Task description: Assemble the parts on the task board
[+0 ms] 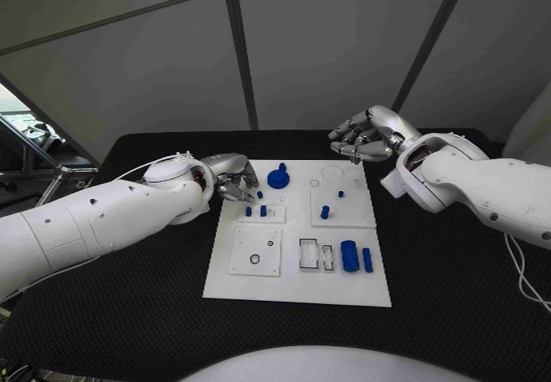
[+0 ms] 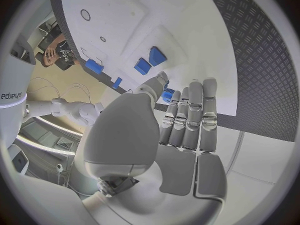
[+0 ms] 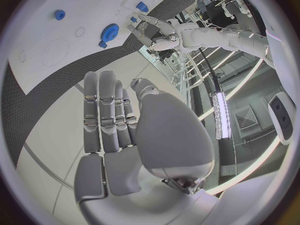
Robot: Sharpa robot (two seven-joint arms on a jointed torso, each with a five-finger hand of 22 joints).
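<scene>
The white task board (image 1: 298,274) lies mid-table. A blue gear (image 1: 278,177) sits near its far edge, also seen in the right wrist view (image 3: 109,33). Two blue pegs (image 1: 255,211) stand near its left edge, and two blue blocks (image 1: 357,258) lie at its right side. My left hand (image 1: 236,183) hovers over the board's far left corner, just beyond the two pegs. A small blue part (image 2: 167,95) shows between its thumb and fingers; whether it is held is unclear. My right hand (image 1: 365,135) hangs above the board's far right corner with loosely bent fingers (image 3: 106,110) and nothing in it.
Two more blue pegs (image 1: 325,212) (image 1: 341,193) stand on the board's right half. Ring holes (image 1: 255,259) and rectangular slots (image 1: 310,253) mark its near half. Black table (image 1: 127,318) surrounds the board, with a grey wall behind.
</scene>
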